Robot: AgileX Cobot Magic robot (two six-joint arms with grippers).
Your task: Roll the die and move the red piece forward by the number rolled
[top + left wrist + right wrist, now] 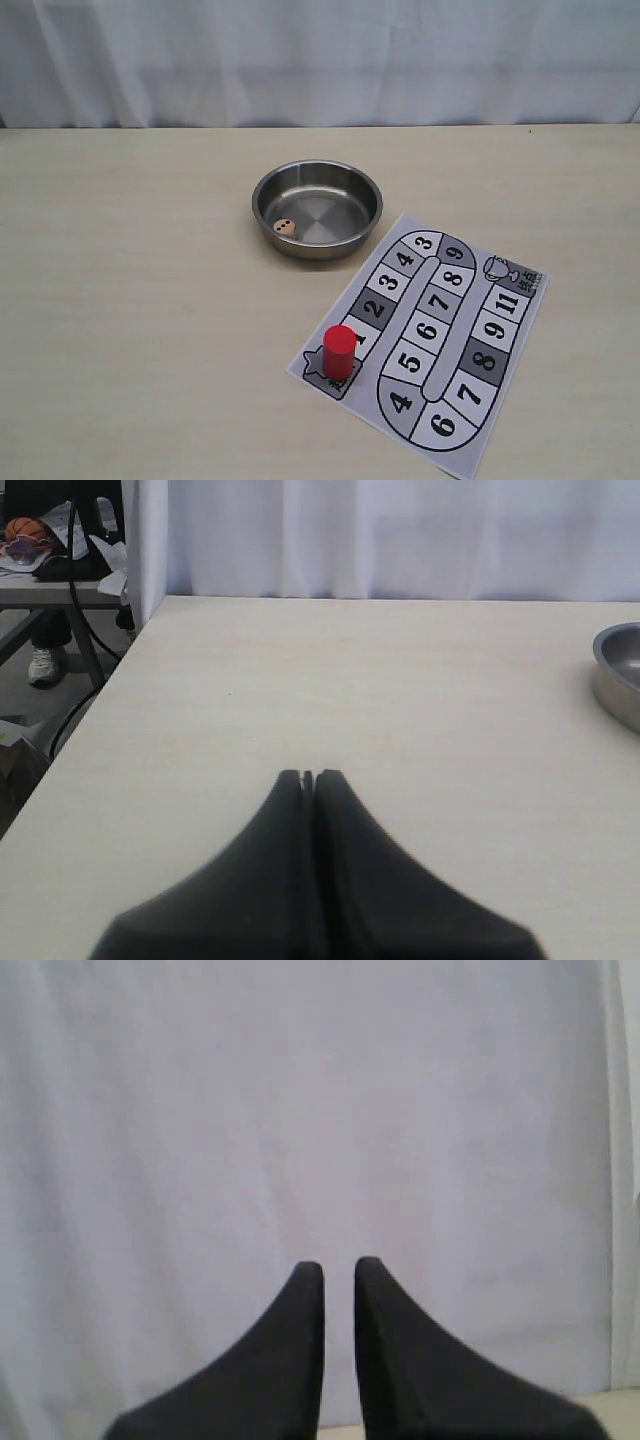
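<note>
The tan die [284, 228] lies inside a steel bowl [368, 226], near its left wall, dark pips facing up. The red piece [339, 351] stands upright on the star square at the near left corner of the printed game board [500, 392]. Neither gripper appears in the exterior view. In the left wrist view my left gripper [309, 776] is shut with nothing in it, well above bare table, and the bowl's rim [618, 675] shows off to one side. My right gripper [339, 1268] stands open by a narrow gap, empty, facing the white curtain.
A white curtain [320, 60] hangs behind the table's far edge. The table's side edge [90, 695] shows in the left wrist view, with cables and clutter [50, 540] beyond it. The board lies at an angle just beside the bowl.
</note>
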